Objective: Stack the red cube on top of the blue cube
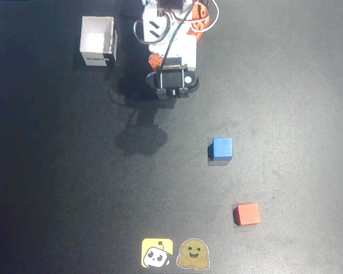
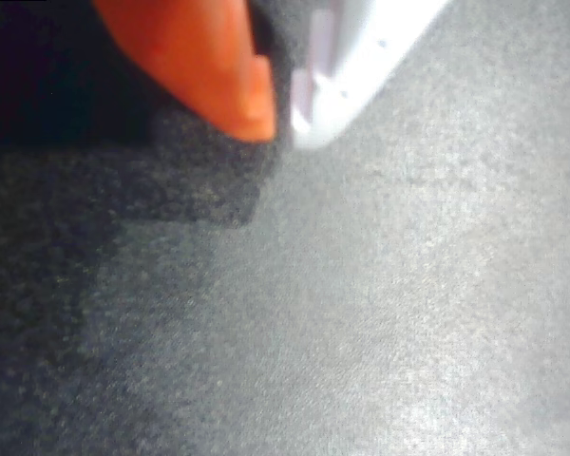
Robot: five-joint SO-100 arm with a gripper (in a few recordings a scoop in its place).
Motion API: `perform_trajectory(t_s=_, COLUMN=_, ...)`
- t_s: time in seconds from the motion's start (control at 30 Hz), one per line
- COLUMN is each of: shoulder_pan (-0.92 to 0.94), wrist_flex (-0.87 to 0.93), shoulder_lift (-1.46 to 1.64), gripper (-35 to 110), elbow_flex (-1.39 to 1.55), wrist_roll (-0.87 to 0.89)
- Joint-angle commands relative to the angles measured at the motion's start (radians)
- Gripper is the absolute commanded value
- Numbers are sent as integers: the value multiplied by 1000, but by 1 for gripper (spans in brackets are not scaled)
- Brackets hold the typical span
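Note:
The blue cube (image 1: 221, 148) sits on the dark mat right of centre in the overhead view. The red cube (image 1: 247, 214) lies apart from it, lower and a little further right. My gripper (image 1: 171, 90) hangs under the folded arm at the top centre, well away from both cubes. In the wrist view the gripper (image 2: 283, 123) points at bare mat, its orange finger (image 2: 218, 66) and white finger (image 2: 361, 57) nearly touching at the tips with nothing between them.
A white open-topped box (image 1: 97, 41) stands at the top left. Two stickers, one yellow (image 1: 156, 253) and one brown (image 1: 193, 254), lie at the mat's bottom edge. The arm's shadow (image 1: 140, 140) falls left of the blue cube.

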Motion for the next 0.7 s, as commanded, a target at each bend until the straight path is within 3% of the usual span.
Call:
perform_trajectory(t_s=0.0, shoulder_pan=-5, wrist_flex=-14, shoulder_lift=0, gripper=0, elbow_flex=-66, wrist_roll=-15)
perform_trajectory(t_s=0.13, shoulder_pan=-28, wrist_flex=-37, shoulder_lift=-98, gripper=0, elbow_flex=-149, wrist_roll=-15)
perform_trajectory(t_s=0.67, shoulder_pan=-140, wrist_flex=-140, shoulder_lift=-1014, gripper=0, elbow_flex=-864, wrist_roll=-34)
